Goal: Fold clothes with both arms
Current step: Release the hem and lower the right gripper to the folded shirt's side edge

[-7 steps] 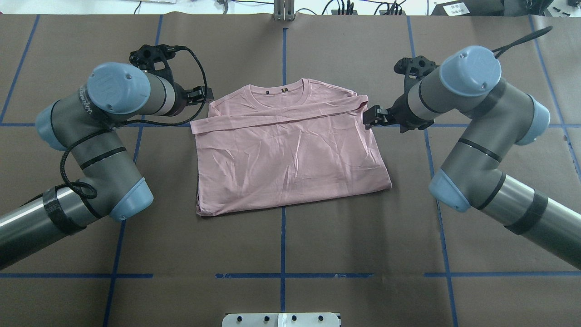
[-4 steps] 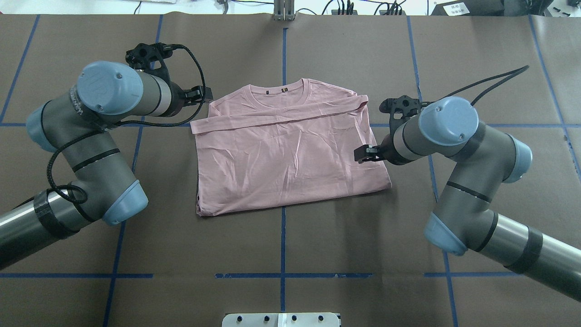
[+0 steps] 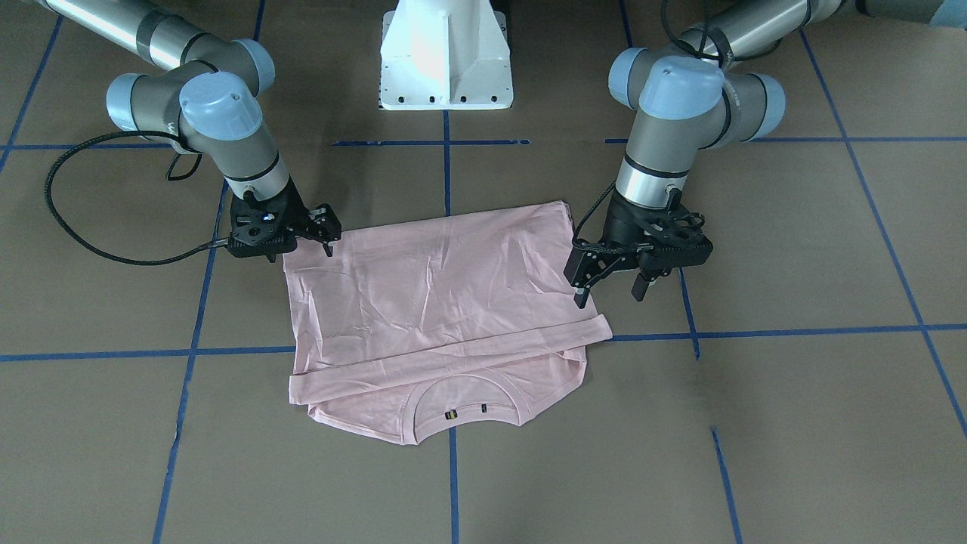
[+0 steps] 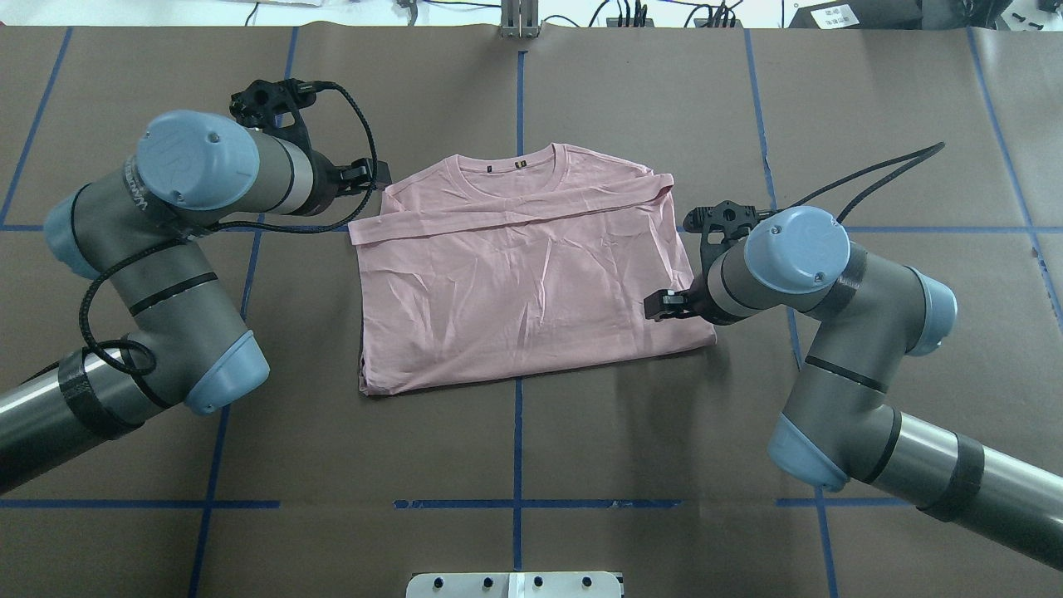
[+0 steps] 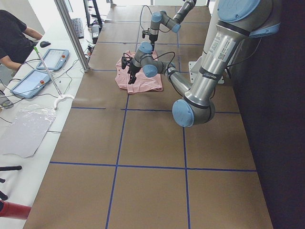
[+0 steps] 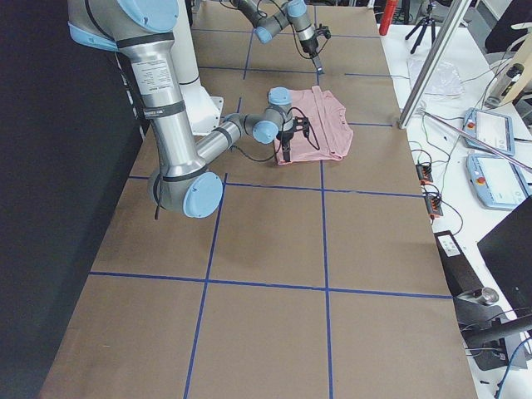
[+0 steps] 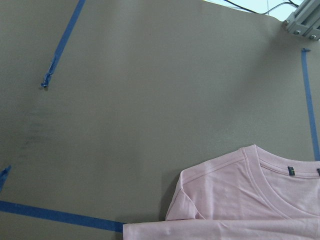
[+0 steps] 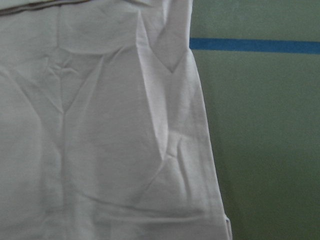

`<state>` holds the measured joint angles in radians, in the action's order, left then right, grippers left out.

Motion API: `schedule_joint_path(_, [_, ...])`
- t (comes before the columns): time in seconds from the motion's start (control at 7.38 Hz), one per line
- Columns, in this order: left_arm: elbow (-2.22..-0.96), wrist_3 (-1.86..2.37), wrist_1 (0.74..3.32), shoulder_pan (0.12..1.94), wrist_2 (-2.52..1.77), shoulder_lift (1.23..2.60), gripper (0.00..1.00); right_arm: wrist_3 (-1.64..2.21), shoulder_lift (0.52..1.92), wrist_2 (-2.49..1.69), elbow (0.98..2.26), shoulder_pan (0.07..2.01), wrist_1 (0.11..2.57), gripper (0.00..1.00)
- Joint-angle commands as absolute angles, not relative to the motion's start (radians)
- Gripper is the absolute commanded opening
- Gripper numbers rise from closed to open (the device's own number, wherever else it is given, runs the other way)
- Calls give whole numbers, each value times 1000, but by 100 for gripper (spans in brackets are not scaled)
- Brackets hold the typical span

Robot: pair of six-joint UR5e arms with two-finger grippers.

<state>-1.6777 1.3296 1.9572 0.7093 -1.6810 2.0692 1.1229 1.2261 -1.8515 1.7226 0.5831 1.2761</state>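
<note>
1. T-shirt [image 4: 531,291] is lying plain front up at mid-bench, slightly nearer the operators' edge than the robot's edge. Its collar [image 4: 519,162] is pointing to the operators' edge, and a folded-over band [image 4: 507,218] is running across it just below the collar.
2. Left gripper [image 4: 380,174] is hovering just beside the shoulder corner [image 4: 390,193] on the side of the bench's left end, fingers parted and holding nothing. The left wrist view is showing that shoulder and bare brown bench cover [image 4: 249,432].
3. Right gripper [image 4: 653,304] is hanging over the shirt's edge facing the bench's right end, near the hem corner [image 4: 710,336]. Its fingers are looking parted and are gripping nothing.
4. Cloth is reading as thin, light and limp. Creases are fanning across the whole panel, so it is likely going to sag, stretch and trail rather than hold any shape once lifted.
5. Stacked layers are likely going to slide over each other and over the smooth cover, so a pinch needs to be catching every layer at once.
6. Best holds are looking like the two corners at one end: both hem corners by the robot's edge, or both shoulder corners. Each wants pinching at the doubled edge, with both grippers lifting level to keep the fold line straight.
</note>
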Motion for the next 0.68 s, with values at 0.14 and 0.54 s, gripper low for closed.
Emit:
schedule_joint_path(0.14, [-1684,1330,1956,709,-1681,2069,100,1123,1227,-1856,1718,581,1316,96])
schedule_joint_path(0.54, [-1692,1330,1956,709,-1681,2069,100,1121,1229,-1890,1716,580,1316,41])
